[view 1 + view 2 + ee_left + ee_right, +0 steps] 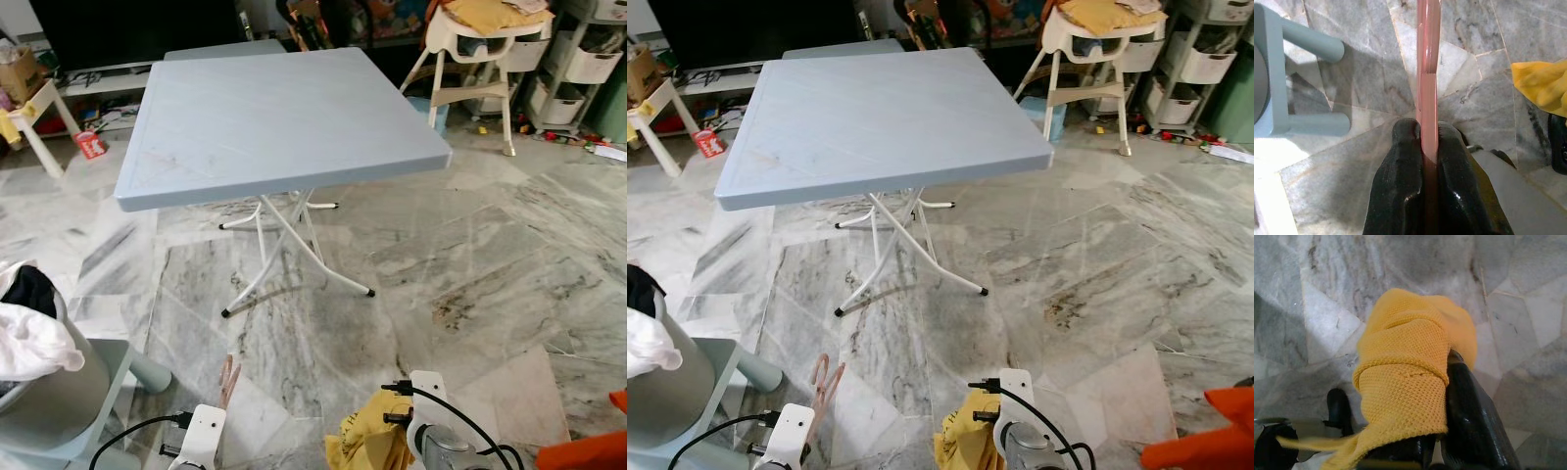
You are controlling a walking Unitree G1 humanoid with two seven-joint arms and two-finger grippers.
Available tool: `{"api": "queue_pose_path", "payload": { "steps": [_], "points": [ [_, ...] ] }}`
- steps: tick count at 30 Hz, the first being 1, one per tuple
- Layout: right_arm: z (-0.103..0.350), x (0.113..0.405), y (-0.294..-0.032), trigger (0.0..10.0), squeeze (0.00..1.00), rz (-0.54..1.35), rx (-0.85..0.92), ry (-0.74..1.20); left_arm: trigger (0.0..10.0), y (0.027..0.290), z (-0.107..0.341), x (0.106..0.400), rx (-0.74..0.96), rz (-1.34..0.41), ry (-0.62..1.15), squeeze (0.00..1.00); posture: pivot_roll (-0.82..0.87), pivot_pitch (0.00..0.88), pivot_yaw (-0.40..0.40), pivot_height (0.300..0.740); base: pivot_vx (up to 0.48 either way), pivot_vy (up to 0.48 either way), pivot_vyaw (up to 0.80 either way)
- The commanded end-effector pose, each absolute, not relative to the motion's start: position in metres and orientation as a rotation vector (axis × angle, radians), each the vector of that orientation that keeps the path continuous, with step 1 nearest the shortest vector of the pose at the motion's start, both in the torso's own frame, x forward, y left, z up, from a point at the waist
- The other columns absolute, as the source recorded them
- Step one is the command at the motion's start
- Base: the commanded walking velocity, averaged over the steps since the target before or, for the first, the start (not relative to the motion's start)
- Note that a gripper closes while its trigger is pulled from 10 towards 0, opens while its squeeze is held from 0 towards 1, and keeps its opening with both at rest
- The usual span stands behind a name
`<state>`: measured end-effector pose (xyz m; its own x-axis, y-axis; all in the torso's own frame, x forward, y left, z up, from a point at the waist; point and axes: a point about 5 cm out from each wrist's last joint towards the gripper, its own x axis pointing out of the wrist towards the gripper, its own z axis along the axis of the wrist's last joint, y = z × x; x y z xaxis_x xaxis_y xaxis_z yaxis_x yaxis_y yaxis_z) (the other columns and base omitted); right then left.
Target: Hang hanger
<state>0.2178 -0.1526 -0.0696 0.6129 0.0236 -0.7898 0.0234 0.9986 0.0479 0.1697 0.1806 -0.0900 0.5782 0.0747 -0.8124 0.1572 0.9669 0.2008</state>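
Observation:
A pink plastic hanger (1428,73) is pinched between the two black fingers (1400,161) of my left gripper (1427,147), which is shut on it; its tip (228,380) pokes up at the bottom of the left eye view. My right gripper (1444,396) is shut on a yellow knit garment (1405,382), bunched over its fingers and seen low in front of me (367,441). Both arms are held low above the marble floor.
A grey-blue folding table (284,117) on white legs stands ahead. A grey stool (108,392) carrying a bin of white and dark laundry (29,333) is at my left. A high chair (480,59) and shelves stand at the back right. An orange thing (588,446) lies at the bottom right.

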Motion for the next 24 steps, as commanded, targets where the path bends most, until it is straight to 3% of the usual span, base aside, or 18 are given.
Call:
{"api": "queue_pose_path", "payload": {
  "steps": [1, 24],
  "points": [
    [-0.0658, 0.224, -0.1507, 10.0, 0.0, 0.014, 0.049, 0.885, 10.0, 0.1945, -0.0878, 0.1712, 0.275, -0.035, 0.959, 0.0, 0.05, 0.0, 0.025, 0.74, 0.0, 0.0, 0.0],
    [-0.0643, 0.2265, -0.1452, 10.0, 0.0, 0.061, 0.015, 0.88, 10.0, 0.2042, -0.0866, 0.1705, 0.247, -0.021, 0.963, 0.0, 0.06, 0.0, 0.007, 0.74, 0.0, 0.0, 0.0]
  ]
}}
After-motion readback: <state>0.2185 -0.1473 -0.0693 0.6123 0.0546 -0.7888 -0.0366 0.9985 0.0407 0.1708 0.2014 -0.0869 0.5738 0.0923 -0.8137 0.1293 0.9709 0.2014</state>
